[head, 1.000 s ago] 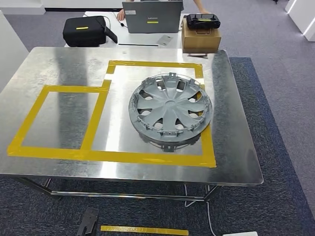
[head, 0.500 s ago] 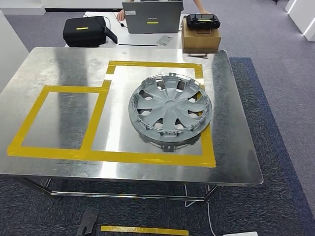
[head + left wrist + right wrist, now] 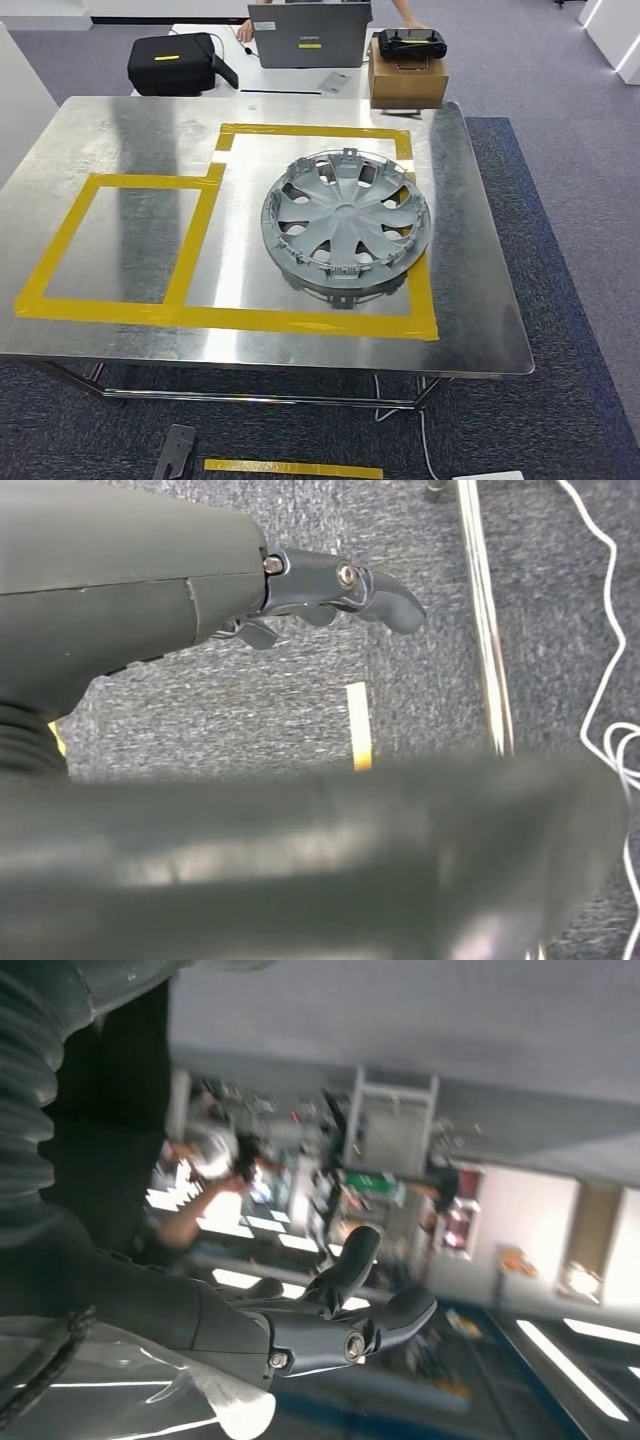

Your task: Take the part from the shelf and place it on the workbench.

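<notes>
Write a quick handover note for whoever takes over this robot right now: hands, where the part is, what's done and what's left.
Left hand: empty, fingers extended, hanging over the carpet.
Right hand: holds nothing, fingers apart, off the part.
The part, a grey hubcap, lies flat on the metal workbench, mostly inside the larger yellow tape outline, its edge over the tape on one side.
Done: part placed and released.
Left: apparently nothing; perhaps check its position against the tape.
</notes>
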`<action>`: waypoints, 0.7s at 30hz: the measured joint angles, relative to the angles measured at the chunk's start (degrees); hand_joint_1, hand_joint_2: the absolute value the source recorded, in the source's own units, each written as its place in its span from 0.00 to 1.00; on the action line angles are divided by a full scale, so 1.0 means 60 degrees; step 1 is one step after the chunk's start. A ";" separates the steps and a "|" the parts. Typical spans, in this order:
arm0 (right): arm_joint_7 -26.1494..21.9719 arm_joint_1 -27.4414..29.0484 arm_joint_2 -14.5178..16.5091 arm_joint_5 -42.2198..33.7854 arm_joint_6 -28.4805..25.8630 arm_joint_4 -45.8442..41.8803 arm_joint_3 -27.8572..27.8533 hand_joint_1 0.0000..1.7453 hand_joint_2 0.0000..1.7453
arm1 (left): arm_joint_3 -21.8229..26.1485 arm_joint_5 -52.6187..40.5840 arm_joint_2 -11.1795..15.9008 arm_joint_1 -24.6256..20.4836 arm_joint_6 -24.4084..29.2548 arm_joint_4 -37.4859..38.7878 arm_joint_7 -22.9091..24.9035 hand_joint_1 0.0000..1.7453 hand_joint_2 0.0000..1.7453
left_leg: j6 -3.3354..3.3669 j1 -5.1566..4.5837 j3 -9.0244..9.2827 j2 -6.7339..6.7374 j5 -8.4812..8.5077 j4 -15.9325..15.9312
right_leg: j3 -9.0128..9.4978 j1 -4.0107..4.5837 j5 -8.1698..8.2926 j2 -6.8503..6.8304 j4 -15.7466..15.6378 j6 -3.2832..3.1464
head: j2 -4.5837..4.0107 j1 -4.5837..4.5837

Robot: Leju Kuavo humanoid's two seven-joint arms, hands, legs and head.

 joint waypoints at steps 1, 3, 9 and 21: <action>0.0056 -0.0080 0.0122 0.0003 -0.0008 0.0146 -0.0137 0.00 1.00 | 0.0036 0.0004 0.0000 0.0001 0.0013 0.0001 -0.0057 0.00 0.25 | 0.0000 0.0000 0.0000 0.0000 0.0000 -0.0001 | 0.0001 0.0000 0.0000 0.0000 0.0000 0.0000 | 0.0000 0.0000; 0.0255 -0.0185 0.0346 0.0070 -0.0019 0.0407 -0.0320 0.00 1.00 | 0.0087 0.0019 0.0000 0.0002 0.0041 0.0003 -0.0116 0.00 0.00 | 0.0000 0.0001 0.0000 0.0000 0.0000 -0.0002 | 0.0002 0.0000 0.0000 -0.0001 0.0002 -0.0001 | 0.0000 0.0000; 0.0884 -0.0347 0.0860 0.0154 -0.0028 0.1371 -0.0501 0.00 1.00 | 0.0236 -0.0244 0.0006 -0.0007 0.0082 0.0003 0.0156 0.00 0.00 | -0.0001 0.0002 0.0001 0.0001 0.0000 -0.0002 | 0.0004 0.0001 -0.0001 -0.0002 0.0002 -0.0001 | 0.0000 0.0001; 0.2799 -0.0609 0.0921 -0.0192 0.0405 0.5175 -0.0512 0.00 1.00 | 0.0264 -0.0835 0.0086 -0.0037 -0.0331 0.0003 0.0902 0.00 0.00 | -0.0004 0.0006 0.0004 0.0005 0.0002 -0.0003 | 0.0008 0.0004 0.0001 0.0004 0.0003 -0.0004 | 0.0000 0.0000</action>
